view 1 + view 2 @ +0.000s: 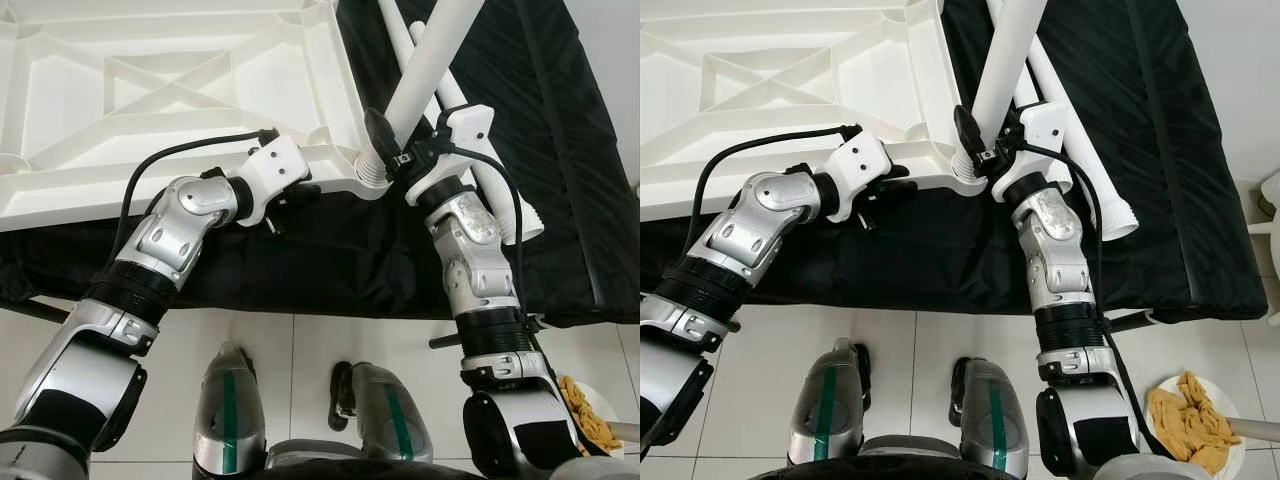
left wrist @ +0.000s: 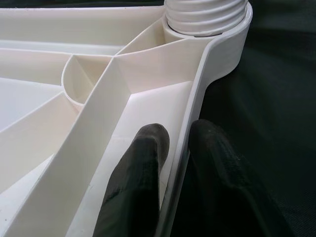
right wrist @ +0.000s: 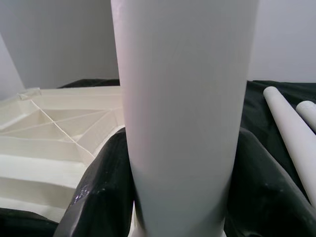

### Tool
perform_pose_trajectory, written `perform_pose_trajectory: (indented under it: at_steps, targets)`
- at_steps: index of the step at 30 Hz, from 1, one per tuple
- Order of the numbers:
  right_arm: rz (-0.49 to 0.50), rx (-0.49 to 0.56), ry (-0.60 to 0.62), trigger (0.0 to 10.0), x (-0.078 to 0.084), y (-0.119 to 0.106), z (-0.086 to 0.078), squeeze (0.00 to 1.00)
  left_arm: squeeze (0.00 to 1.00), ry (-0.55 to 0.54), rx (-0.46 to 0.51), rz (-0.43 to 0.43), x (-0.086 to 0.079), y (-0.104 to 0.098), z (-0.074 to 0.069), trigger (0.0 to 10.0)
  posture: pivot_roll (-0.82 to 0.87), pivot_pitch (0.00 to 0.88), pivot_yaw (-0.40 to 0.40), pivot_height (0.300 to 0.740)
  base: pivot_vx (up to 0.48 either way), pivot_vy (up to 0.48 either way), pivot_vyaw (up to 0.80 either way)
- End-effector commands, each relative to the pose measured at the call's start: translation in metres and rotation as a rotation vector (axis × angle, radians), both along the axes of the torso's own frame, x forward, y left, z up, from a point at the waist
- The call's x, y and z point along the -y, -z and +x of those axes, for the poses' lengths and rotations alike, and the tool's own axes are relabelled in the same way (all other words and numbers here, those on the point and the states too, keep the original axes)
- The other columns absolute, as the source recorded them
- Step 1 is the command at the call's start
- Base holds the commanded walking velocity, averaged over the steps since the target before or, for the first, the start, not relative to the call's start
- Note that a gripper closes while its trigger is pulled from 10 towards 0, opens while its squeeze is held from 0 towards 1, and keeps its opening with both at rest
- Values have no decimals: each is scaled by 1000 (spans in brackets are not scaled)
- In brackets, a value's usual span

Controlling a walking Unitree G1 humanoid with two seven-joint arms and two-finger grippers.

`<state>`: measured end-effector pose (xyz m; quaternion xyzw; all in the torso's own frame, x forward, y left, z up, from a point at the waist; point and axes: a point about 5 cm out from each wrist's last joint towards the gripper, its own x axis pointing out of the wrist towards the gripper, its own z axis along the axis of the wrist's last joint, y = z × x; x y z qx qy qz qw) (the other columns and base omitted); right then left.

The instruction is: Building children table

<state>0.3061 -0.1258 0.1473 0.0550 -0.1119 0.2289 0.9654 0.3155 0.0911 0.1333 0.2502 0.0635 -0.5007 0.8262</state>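
Surface: tiled floor (image 1: 930, 350), then a black-covered bed (image 1: 1160, 200) carrying the parts.
Left pincer (image 1: 300, 192): clamped on the rim of the upturned tabletop (image 1: 180, 90), steadying it.
Right pincer (image 1: 385, 150): closed around a leg (image 1: 425, 70) seated in the corner socket (image 2: 207, 19).
Advice: keep leg square to socket; twist without cross-threading.
Beyond: spare legs (image 3: 289, 123) lie nearby.

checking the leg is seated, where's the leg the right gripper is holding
The table leg stands in the near right corner socket of the upturned white tabletop, clamped by the right gripper; spare legs lie just right on the black cover.
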Motion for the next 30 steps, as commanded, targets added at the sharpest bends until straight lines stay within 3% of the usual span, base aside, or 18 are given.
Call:
perform_pose_trajectory:
  at_steps: [1, 9, 18, 30]
  targets:
    - [-5, -132, -9, 10000, 4, 32, -9, 0, 0, 44, 70, -13, 7, -17, 0, 10000, 57, 88, -36, 740, 0, 0, 0]
    - [-23, -114, -2, 10000, 6, 25, -6, 0, 0, 45, 73, -15, 7, -17, 0, 10000, 56, 88, -36, 740, 0, 0, 0]
    - [-180, -169, -74, 10000, -3, 22, 10, 0, 0, 44, 77, -16, 7, -19, 1, 10000, 58, 85, -37, 740, 0, 0, 0]
    - [-214, -189, -103, 10000, -5, 28, 11, 0, 0, 40, 83, -19, 7, -20, 1, 10000, 66, 82, -45, 740, 0, 0, 0]
